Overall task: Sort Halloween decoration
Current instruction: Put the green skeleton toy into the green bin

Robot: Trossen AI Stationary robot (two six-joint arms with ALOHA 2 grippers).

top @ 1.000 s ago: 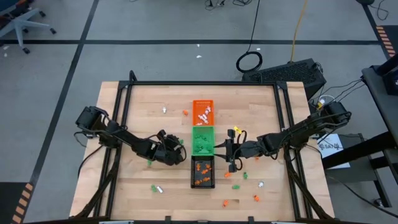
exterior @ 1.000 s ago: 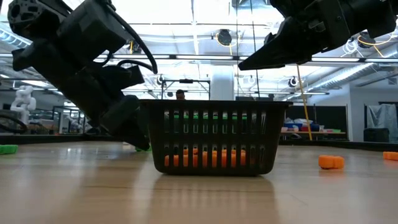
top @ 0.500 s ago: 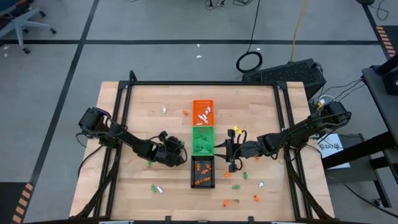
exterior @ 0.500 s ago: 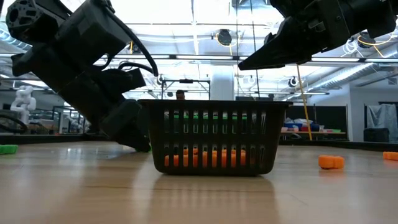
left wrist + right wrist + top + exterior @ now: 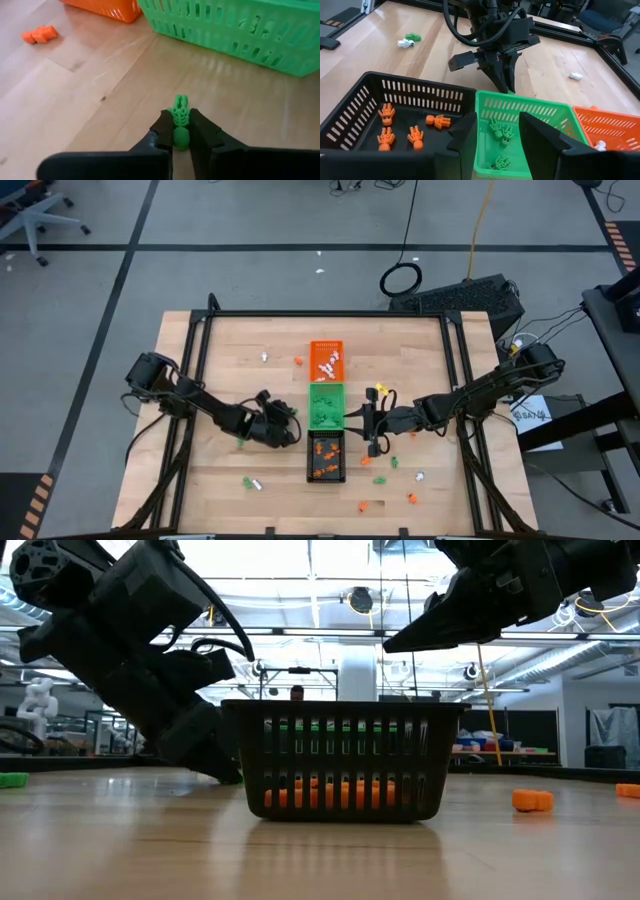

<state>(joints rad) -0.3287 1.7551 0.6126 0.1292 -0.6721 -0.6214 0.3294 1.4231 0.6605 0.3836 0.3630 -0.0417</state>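
Three small trays stand in a row at the table's middle: orange (image 5: 326, 360) farthest, green (image 5: 326, 404) in between, black (image 5: 326, 456) nearest. Orange trinkets lie in the black tray (image 5: 395, 112) and green ones in the green tray (image 5: 530, 107). My left gripper (image 5: 290, 420) is low at the table just left of the green tray, shut on a green skeleton trinket (image 5: 179, 122). My right gripper (image 5: 372, 425) hangs open above the trays' right side, its fingers (image 5: 540, 132) holding nothing. My left gripper pinches the green trinket's body (image 5: 179, 134) between its two fingertips, one on each side. The fingers slant down from the table's left and lie along the trinket, whose far end (image 5: 180, 102) sticks out past the tips. The trinket appears to rest on the wood.
Loose trinkets lie scattered: an orange one (image 5: 298, 361) and a white one (image 5: 264, 357) at the far left, a green and white pair (image 5: 250, 481) at the near left, several more (image 5: 411, 498) near the right front. A black frame (image 5: 330, 314) borders the table.
My left gripper has stayed by the green tray, sunk slightly and brought its fingers together around the green trinket on the table. My right gripper has kept still.
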